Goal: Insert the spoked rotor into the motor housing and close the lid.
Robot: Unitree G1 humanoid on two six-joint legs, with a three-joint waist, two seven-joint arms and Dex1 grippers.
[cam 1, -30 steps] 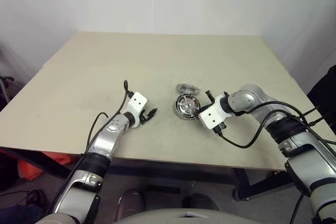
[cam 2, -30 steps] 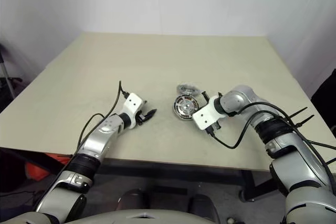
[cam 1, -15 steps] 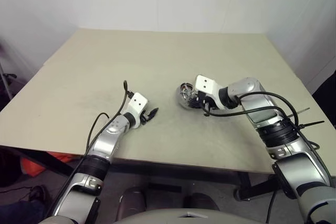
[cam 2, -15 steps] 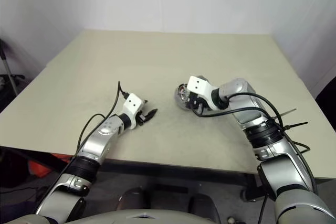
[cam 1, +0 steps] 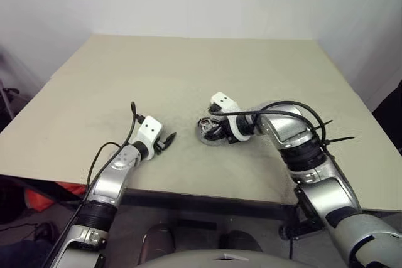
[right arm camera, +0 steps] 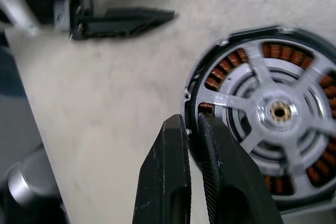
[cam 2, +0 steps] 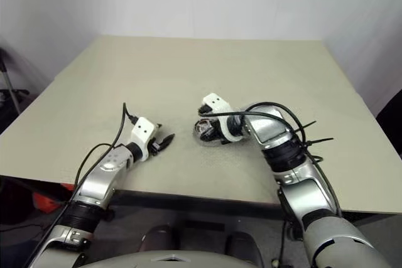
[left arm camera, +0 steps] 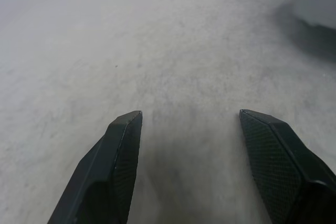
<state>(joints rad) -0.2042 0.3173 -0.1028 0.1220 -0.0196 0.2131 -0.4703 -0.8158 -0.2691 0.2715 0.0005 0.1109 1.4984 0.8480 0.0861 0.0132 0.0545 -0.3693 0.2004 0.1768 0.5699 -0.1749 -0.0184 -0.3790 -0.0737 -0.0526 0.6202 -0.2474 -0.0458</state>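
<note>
- The round silver metal motor housing (right arm camera: 273, 114), with its ring of copper-coloured wire coils, lies on the flat beige surface (cam 1: 188, 73), a little toward the robot's right of the middle and nearer the front edge.
- A silver spoked rotor (right arm camera: 281, 109) with a brass-coloured centre sits inside the housing, its spokes lying over the coils.
- The right claw (right arm camera: 193, 129) reaches in from the right side and pinches the housing's dark rim: one black finger sits outside the rim and the other inside it, the two nearly together.
- In the head views the right claw's black fingers and body partly cover the housing, so little of the disc shows there.
- The left claw (left arm camera: 191, 124) hangs low over bare surface to the left of the housing and apart from it, its two black fingers (left arm camera: 122, 145) spread wide with nothing between them.
- The left claw's fingers point toward the housing.
</note>
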